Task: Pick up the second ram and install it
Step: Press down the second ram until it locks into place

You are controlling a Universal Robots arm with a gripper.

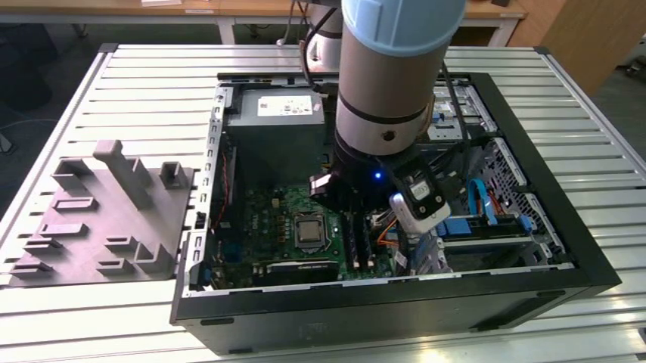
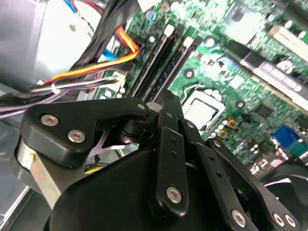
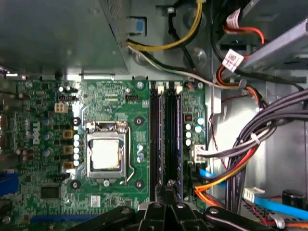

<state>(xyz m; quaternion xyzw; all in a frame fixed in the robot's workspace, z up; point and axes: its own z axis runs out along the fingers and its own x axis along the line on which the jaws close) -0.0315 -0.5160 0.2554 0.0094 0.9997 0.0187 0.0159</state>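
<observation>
The gripper [image 1: 349, 208] hangs low inside the open computer case [image 1: 545, 295], directly over the motherboard's [image 3: 120, 103] memory slots beside the processor socket [image 3: 106, 154]. Its fingers [image 2: 168, 113] look drawn together, and I cannot tell whether they pinch anything. Two dark sticks lie side by side in the slots, the second ram [image 3: 173, 137] nearer the orange cable [image 3: 216, 185].

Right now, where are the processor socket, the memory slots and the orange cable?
processor socket [image 3: 105, 155]: first wrist view, on its silver centre plate.
memory slots [image 3: 165, 137]: first wrist view, between the two dark strips, midway along.
orange cable [image 2: 91, 69]: second wrist view, on its middle stretch.
</observation>
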